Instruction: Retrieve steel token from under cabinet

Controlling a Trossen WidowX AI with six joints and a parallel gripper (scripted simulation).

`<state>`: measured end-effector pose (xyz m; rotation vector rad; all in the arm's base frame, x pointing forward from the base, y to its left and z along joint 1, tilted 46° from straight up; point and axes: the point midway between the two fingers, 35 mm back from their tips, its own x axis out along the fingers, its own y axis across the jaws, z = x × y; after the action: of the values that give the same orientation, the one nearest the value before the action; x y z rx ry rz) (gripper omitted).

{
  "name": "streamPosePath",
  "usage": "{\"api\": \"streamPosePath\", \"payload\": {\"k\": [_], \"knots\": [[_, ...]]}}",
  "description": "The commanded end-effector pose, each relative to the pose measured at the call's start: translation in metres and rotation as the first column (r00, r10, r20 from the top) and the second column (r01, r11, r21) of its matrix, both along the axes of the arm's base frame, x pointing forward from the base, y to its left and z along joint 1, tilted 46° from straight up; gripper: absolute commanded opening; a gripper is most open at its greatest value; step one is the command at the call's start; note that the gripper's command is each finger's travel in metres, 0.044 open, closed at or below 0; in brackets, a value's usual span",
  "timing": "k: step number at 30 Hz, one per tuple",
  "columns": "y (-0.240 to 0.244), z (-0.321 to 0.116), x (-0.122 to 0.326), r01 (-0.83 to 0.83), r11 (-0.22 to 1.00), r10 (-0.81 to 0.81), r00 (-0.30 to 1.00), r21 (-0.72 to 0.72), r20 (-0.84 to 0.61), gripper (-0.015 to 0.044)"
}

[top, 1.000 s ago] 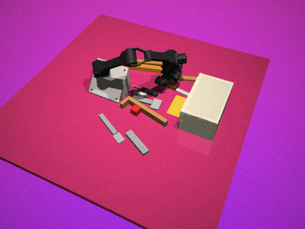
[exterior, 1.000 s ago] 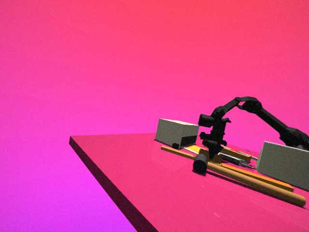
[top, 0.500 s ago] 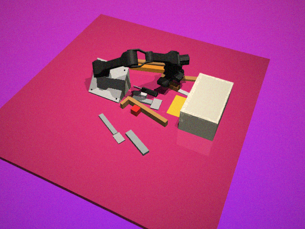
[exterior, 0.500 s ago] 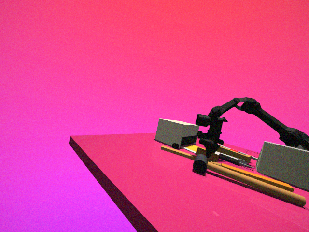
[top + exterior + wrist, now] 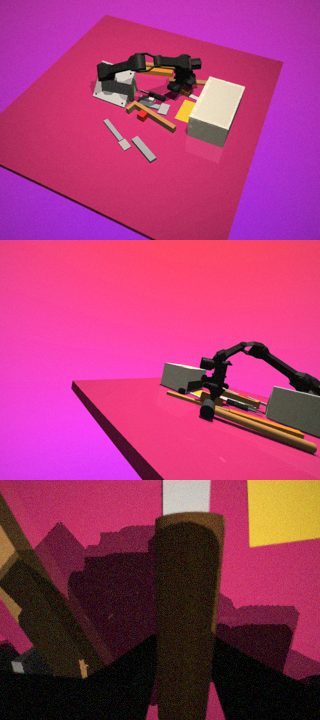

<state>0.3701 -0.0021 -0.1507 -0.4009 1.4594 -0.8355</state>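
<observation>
My gripper (image 5: 181, 87) (image 5: 214, 395) (image 5: 182, 641) is shut on the brown handle of a scraper-like tool (image 5: 186, 91) (image 5: 187, 580). The tool's flat grey blade (image 5: 193, 97) (image 5: 185, 495) points toward the cabinet (image 5: 217, 108) (image 5: 180, 375), low over the table. The yellow marked area (image 5: 184, 111) (image 5: 282, 510) lies in front of the cabinet, just beside the blade. A dark vent slot (image 5: 194, 385) shows at the cabinet's foot. The steel token shows in no view.
The arm's grey base block (image 5: 113, 90) (image 5: 292, 410) stands at the back. Near it lie an L-shaped wooden piece (image 5: 155, 116), a red cube (image 5: 142, 115), a black screwdriver (image 5: 156, 95), an orange ruler (image 5: 160, 71), grey strips (image 5: 143, 149) (image 5: 112, 129) and a black-headed wooden mallet (image 5: 258, 428).
</observation>
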Motion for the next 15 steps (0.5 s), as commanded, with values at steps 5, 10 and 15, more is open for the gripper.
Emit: {"api": "streamPosePath", "payload": {"k": [5,10,15], "knots": [[-0.001,0.000,0.009,-0.003,1.000,0.003,1.000,0.002,0.000,0.0000],[-0.002,0.000,0.014,-0.003,1.000,0.003,1.000,0.002,0.001,0.0000],[-0.003,0.001,0.018,-0.003,1.000,0.003,1.000,0.002,0.001,0.0000]]}}
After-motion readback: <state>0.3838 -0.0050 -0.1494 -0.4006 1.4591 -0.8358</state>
